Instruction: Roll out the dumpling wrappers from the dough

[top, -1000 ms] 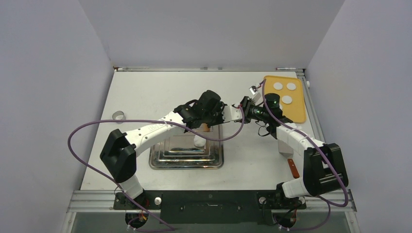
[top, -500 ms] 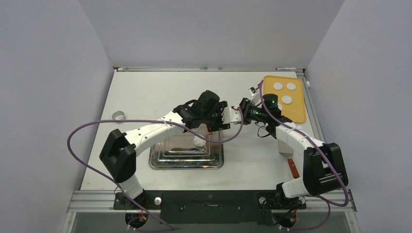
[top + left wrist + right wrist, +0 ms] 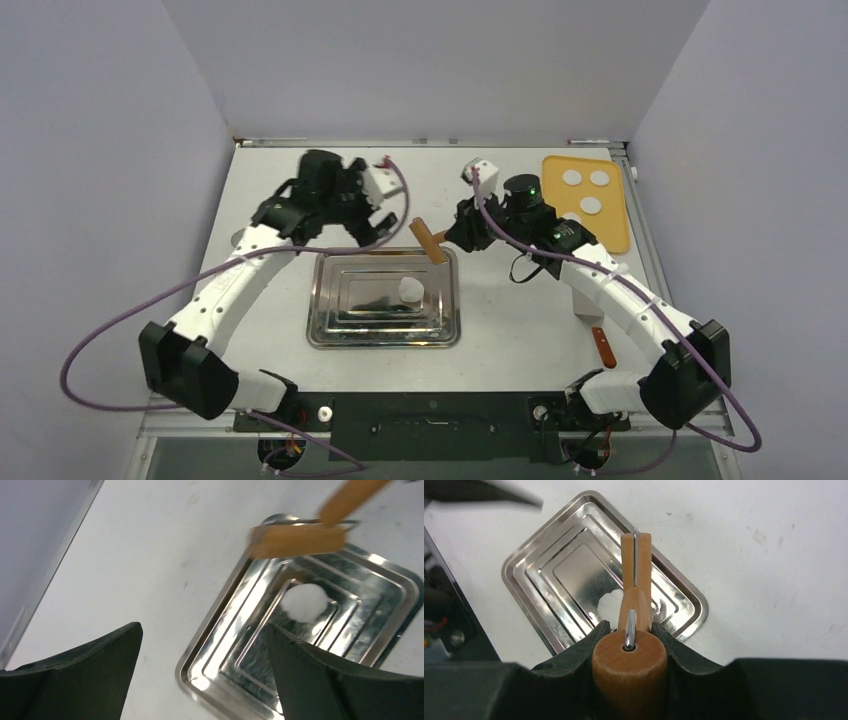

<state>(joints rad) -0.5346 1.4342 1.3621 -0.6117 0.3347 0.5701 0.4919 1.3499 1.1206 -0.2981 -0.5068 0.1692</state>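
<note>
Four small white dumpling wrappers [image 3: 591, 205] lie on an orange mat [image 3: 612, 228] at the back right. A white piece of dough [image 3: 408, 289] [image 3: 304, 601] [image 3: 610, 605] rests in the steel tray [image 3: 340, 335] [image 3: 235, 690] [image 3: 524, 580]. My right gripper [image 3: 450, 238] [image 3: 630, 627] is shut on the handle of a small wooden roller [image 3: 428, 240] [image 3: 635, 560] [image 3: 297, 540], held in the air over the tray's back right corner. Up at the back left, my left gripper [image 3: 378, 222] [image 3: 202, 630] is open and empty, above the tray's back left edge.
A red-handled tool [image 3: 603, 347] lies near the right arm's base at the table's right side. The table's walls stand close on the left, back and right.
My left gripper opened, let go of the roller and swung away to the back left. The right arm drew back with the roller, which now hangs over the tray's back edge.
</note>
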